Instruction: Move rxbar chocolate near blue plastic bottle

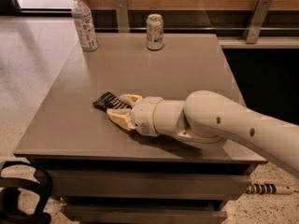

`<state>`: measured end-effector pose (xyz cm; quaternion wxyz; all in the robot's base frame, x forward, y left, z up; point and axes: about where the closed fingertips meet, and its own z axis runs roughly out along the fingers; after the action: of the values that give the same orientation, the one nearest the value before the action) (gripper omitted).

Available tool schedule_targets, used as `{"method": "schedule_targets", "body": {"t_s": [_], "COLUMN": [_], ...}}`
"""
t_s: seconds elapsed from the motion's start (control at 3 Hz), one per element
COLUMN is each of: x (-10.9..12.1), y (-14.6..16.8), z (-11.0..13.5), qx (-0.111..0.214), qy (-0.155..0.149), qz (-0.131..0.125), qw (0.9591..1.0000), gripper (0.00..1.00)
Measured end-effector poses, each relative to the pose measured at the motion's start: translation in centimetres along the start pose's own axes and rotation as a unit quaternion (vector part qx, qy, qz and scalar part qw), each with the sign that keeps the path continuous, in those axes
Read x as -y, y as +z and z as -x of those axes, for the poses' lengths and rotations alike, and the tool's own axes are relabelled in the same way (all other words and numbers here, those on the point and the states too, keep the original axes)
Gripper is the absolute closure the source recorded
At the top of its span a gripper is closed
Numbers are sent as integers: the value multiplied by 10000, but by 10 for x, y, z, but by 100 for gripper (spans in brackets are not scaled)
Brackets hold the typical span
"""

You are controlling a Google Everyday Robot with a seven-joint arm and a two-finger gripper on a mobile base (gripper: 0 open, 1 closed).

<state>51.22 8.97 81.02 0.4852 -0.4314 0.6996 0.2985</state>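
We list one grey worktop (pixel 187 69) and what stands on it:

1. Rxbar (pixel 105 100): black wrapper with white stripes. We find it left of centre in the front half of the worktop. Its right end is tucked between the tan fingers (pixel 117 117).
2. End effector (pixel 117 105): low over the worktop, pointing left, on a thick white arm (pixel 219 125) that comes in from the right. We record it closed around the rxbar, one finger on the far side and one on the near side. We cannot tell whether the rxbar is lifted or lies on the surface.
3. Bottle (pixel 84 23): clear with a white cap, upright at the far left corner, well apart from the rxbar.
4. Can (pixel 154 31): pale, upright at the far edge, right of the bottle
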Motion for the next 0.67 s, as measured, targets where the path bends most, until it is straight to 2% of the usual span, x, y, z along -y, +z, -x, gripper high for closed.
{"method": "schedule_targets", "body": {"t_s": [0.67], "x": [0], "y": [0], "z": [0], "qx": [0], "qy": [0], "qz": [0], "qw": [10000], "gripper": [100]}}
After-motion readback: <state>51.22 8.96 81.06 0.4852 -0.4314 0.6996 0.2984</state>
